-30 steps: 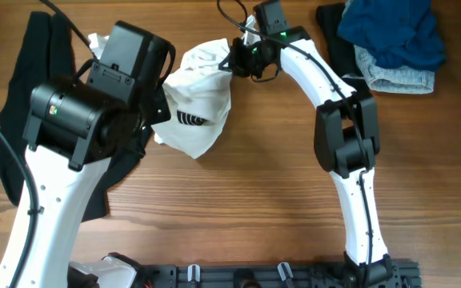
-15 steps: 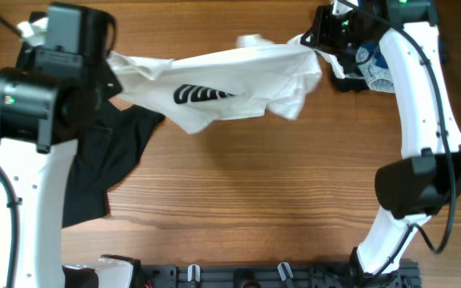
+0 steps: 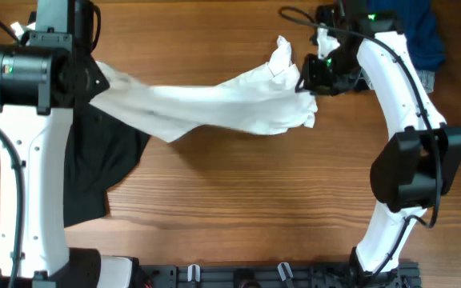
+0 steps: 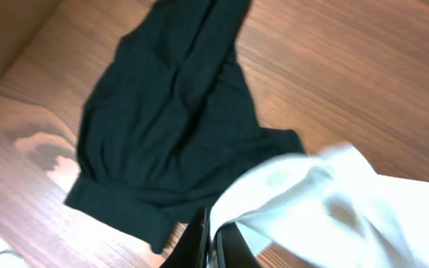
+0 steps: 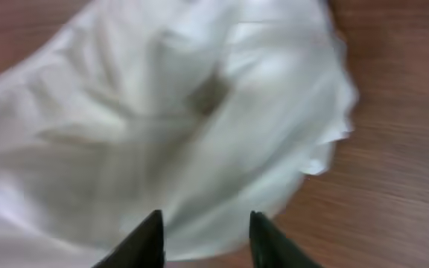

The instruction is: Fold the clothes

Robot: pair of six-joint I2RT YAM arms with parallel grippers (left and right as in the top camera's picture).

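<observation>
There's the white T-shirt (image 3: 214, 108) hanging from the left fingers above the table (image 3: 238, 200): left fingers (image 4: 198, 246) clenched on one end, right fingers (image 5: 146, 240) opening, having let go of the other end. The black garment (image 3: 102, 160) lies on the table's left.

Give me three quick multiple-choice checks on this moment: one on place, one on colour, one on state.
1. Where does the black garment lie?
A) spread on the table, on the left claw's side
B) hanging in the air
C) folded in a stack

2. What colour is the cloth pile at the far corner on the right claw's side?
A) red
B) blue
C) yellow

3. How is the white T-shirt held?
A) folded flat on the table
B) by the left claw only, let go by the right claw
C) lying crumpled, untouched

Key: 1 A, the overhead view shows it lying spread there. 2 B, blue cloth shows in that corner. 3 B, only the left claw still holds it, and both wrist views show white cloth at the fingers.
</observation>
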